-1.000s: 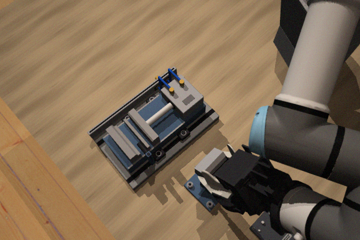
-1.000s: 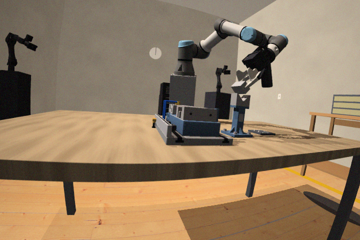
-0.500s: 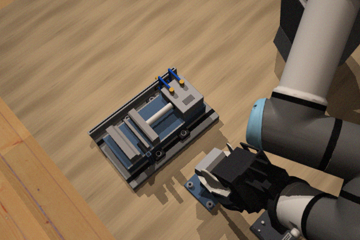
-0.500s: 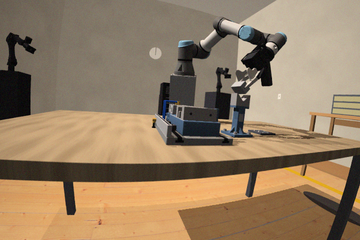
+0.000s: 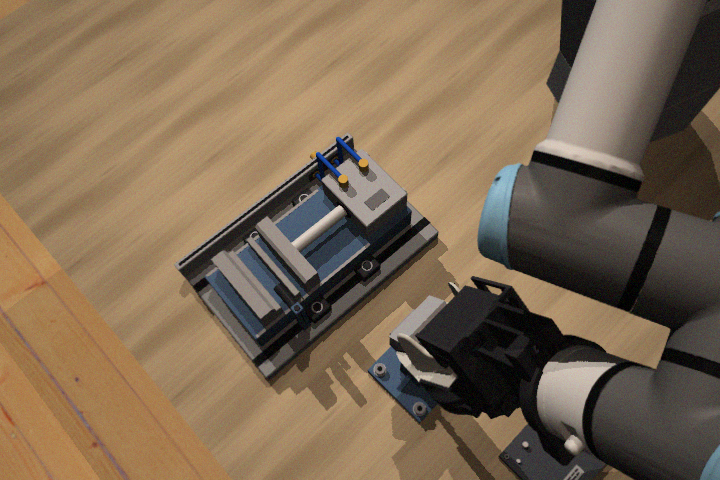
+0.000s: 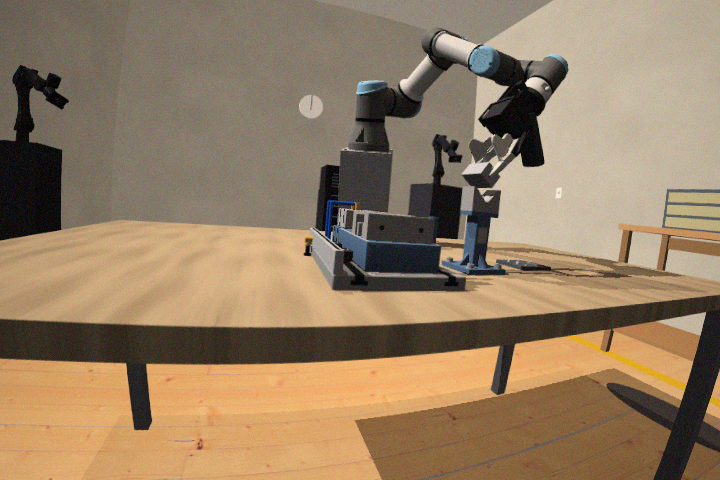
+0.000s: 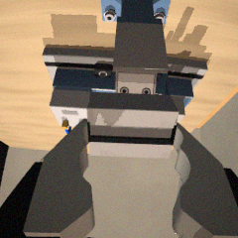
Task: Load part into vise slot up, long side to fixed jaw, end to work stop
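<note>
One grey metal block [image 5: 418,318] [image 6: 480,174] [image 7: 134,118] is tilted in the air, held by the two pale fingers of the black gripper [image 5: 429,316] [image 6: 484,168] [image 7: 130,122], which is closed on it. Just below is one grey V-block [image 6: 480,200] [image 7: 141,45] on one blue metal stand [image 5: 397,378] [image 6: 476,234]. Near the stand is one blue and grey metal vise [image 5: 346,316] [image 6: 401,257] [image 7: 180,84] with two grey jaws, set apart, and the block is outside it. The vise has one white rod [image 5: 320,227], two blue hoses and two orange caps on its grey box. One flat dark plate [image 5: 519,447] [image 6: 520,264] also lies on the brown wooden table [image 5: 145,113] [image 6: 202,277] [image 7: 25,99]. Behind are one round clock [image 6: 310,106], two other dark arms, plain walls and a plank floor [image 5: 26,339] [image 6: 247,407].
</note>
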You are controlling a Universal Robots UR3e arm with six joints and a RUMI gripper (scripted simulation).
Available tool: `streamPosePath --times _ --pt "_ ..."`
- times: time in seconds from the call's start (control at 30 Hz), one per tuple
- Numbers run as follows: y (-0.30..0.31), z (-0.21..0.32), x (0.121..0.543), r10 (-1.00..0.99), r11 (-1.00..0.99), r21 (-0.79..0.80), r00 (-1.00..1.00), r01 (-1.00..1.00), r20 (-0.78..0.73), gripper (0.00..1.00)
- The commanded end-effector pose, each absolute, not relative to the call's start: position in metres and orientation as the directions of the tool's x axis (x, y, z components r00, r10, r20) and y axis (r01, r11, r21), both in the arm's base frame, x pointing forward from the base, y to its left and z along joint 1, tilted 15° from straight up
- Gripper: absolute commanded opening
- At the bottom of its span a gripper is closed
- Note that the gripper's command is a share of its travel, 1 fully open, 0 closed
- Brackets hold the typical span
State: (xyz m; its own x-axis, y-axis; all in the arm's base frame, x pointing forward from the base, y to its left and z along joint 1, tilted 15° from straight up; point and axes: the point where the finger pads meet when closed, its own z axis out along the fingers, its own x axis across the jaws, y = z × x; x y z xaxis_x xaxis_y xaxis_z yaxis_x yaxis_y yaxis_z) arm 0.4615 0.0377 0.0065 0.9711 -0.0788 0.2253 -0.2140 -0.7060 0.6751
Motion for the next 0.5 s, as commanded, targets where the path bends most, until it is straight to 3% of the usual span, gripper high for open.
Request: streamPosePath --times 0.0,0.47 --pt "0.0376 0.0079 0.4621 -0.076 -0.738 0.641 0.97 -0.21 0.231 0.0" --pt "0.0367 0.0085 0.4619 -0.076 -0.821 0.537 0.97 -0.192 0.231 0.0"
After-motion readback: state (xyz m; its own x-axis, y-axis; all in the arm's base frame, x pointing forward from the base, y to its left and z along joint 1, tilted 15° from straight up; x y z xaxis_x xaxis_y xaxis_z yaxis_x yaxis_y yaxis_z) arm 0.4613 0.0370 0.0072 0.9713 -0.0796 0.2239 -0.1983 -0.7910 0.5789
